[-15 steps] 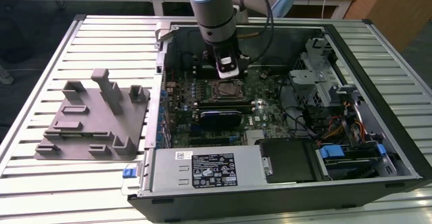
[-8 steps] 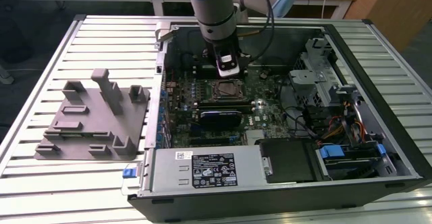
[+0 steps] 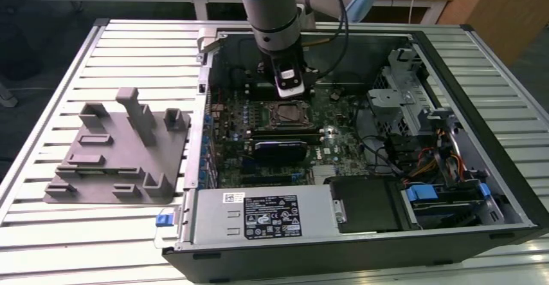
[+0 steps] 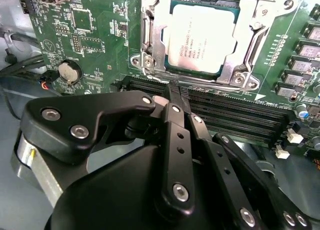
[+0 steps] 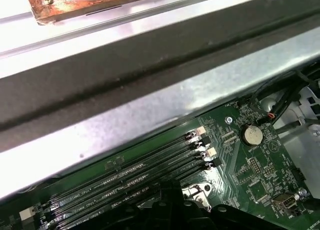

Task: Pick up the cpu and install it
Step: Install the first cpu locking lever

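The cpu (image 4: 200, 37), a flat square chip with a silvery top, lies inside the metal socket frame (image 4: 150, 44) on the green motherboard (image 4: 80, 34). In the exterior view the cpu (image 3: 288, 112) sits in the middle of the open computer case. My gripper (image 4: 176, 91) hangs just beside the socket, over the black memory slots (image 4: 235, 115). Its two black fingers are pressed together with nothing between them. In the exterior view my gripper (image 3: 290, 93) points down right behind the socket.
A grey plastic fixture block (image 3: 120, 150) lies on the slatted table at the exterior view's left. The case wall (image 5: 150, 104), power supply (image 3: 257, 217), drive cage (image 3: 403, 98) and cables (image 3: 420, 163) surround the board. A coin battery (image 4: 69, 71) sits near the slots.
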You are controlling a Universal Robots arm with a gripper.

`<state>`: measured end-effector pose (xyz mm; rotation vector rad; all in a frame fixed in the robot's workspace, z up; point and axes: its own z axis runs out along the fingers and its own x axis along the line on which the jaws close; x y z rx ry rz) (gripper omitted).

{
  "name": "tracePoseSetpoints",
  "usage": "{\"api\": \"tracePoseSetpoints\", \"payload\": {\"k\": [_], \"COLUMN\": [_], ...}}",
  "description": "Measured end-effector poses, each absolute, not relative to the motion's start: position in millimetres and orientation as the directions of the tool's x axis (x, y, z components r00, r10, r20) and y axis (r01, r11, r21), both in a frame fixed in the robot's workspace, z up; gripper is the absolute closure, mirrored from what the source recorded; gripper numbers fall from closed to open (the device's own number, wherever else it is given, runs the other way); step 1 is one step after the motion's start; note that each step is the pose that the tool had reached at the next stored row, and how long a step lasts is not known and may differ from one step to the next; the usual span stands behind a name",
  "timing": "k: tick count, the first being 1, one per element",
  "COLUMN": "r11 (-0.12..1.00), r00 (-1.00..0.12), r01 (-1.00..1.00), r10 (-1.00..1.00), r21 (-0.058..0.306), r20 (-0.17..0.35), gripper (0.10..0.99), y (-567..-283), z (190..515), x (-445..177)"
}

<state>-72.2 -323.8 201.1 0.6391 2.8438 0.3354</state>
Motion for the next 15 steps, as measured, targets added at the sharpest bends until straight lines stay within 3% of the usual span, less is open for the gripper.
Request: {"api": "tracePoseSetpoints", "payload": {"k": [9,15], "r11": [0.902,0.903], "r00": [-0.890,-0.899], "r01": [0.401,0.414], "r10": [0.425,0.425], "r21": [0.159,0.118], "r20": [-0.165,-0.100], "gripper": [0.980,0.980], "y": [-323.3,-323.7], "z": [200.7,200.4], "x": [-71.7,-69.7]}}
